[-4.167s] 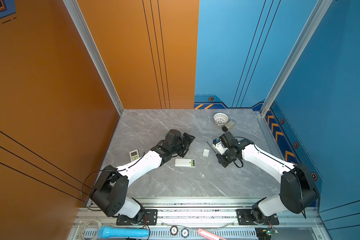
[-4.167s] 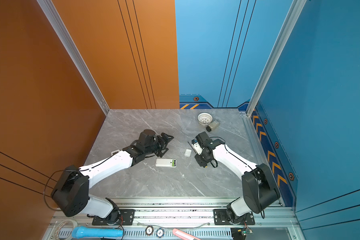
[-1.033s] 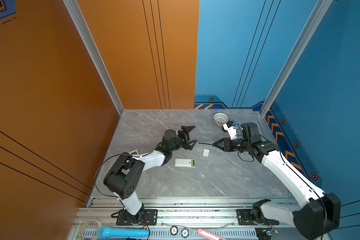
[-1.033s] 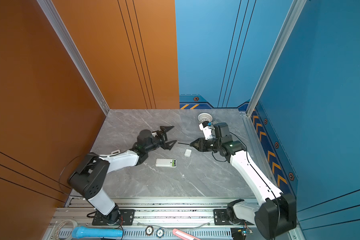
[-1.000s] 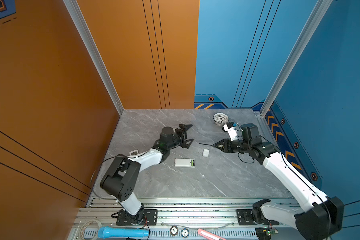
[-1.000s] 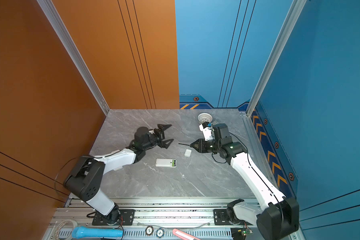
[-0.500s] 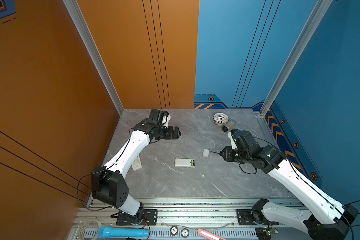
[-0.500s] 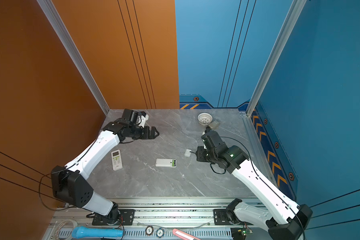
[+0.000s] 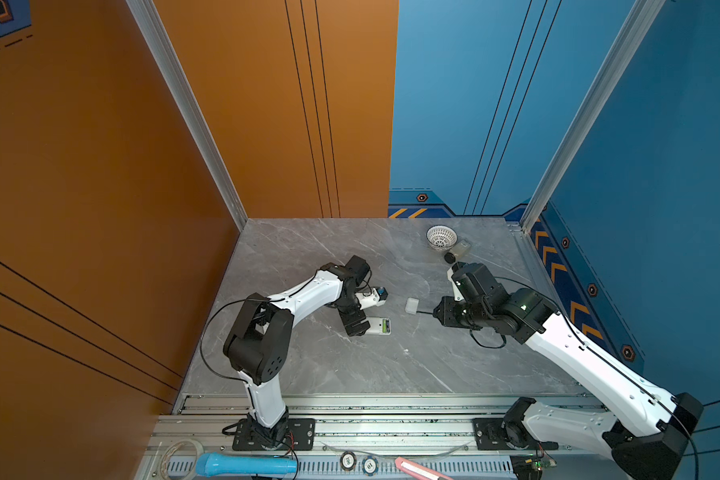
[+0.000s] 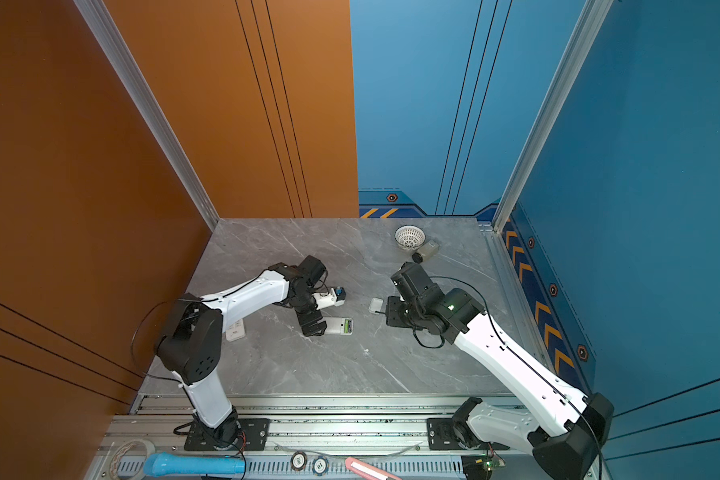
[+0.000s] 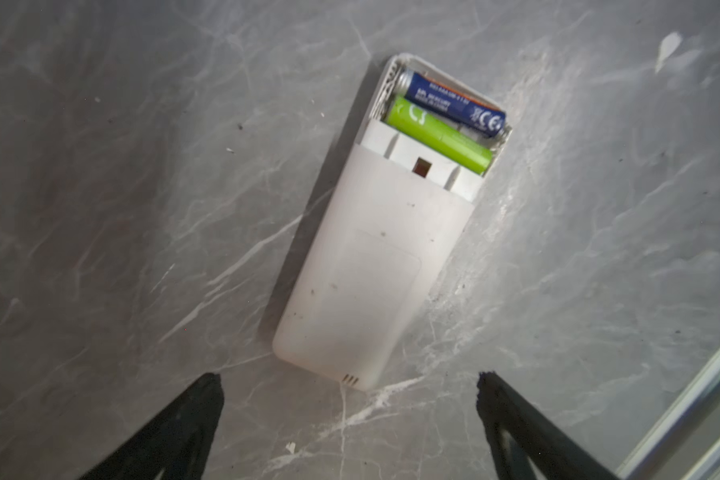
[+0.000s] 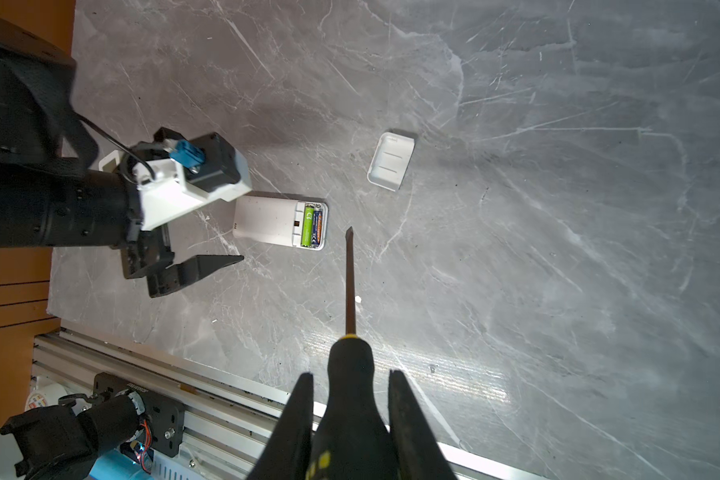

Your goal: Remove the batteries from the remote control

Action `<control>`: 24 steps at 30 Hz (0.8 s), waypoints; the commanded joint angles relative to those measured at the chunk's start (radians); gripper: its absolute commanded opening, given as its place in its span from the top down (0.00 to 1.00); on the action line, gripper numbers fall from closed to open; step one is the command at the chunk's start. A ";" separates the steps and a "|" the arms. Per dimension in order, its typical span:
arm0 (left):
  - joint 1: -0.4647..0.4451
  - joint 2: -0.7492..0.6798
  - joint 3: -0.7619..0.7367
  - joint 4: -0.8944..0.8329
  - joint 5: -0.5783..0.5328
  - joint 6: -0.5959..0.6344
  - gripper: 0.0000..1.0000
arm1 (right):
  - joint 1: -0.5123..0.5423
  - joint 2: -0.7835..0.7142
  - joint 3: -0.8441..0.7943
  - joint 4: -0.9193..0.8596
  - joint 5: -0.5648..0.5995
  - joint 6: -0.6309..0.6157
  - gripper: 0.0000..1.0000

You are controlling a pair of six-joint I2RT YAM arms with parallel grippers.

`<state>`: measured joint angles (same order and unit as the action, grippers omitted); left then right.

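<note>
Near the remote (image 12: 273,223), right claw (image 12: 350,375) clamps screwdriver (image 12: 350,291).

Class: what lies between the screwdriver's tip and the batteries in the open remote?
In the right wrist view, nothing loose: only bare table and one wall of the remote separate the screwdriver tip from the batteries.
</note>
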<state>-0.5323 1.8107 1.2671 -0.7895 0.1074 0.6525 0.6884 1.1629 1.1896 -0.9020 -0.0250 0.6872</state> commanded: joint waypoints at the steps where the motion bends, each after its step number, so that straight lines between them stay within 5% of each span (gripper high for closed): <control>1: -0.014 -0.010 -0.054 0.061 -0.033 0.098 0.02 | 0.005 0.007 -0.023 0.035 -0.016 0.031 1.00; 11: -0.043 -0.026 -0.192 0.251 -0.074 0.119 0.12 | 0.042 0.011 -0.057 0.068 -0.026 0.046 1.00; 18: -0.115 -0.052 -0.299 0.376 -0.121 0.085 0.53 | 0.082 0.026 -0.115 0.107 -0.006 0.088 1.00; 24: -0.157 -0.084 -0.358 0.460 -0.165 0.066 0.65 | 0.111 0.099 -0.123 0.167 -0.003 0.107 1.00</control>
<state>-0.6670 1.7020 0.9714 -0.3859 -0.0177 0.7326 0.7895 1.2324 1.0683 -0.7902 -0.0475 0.7685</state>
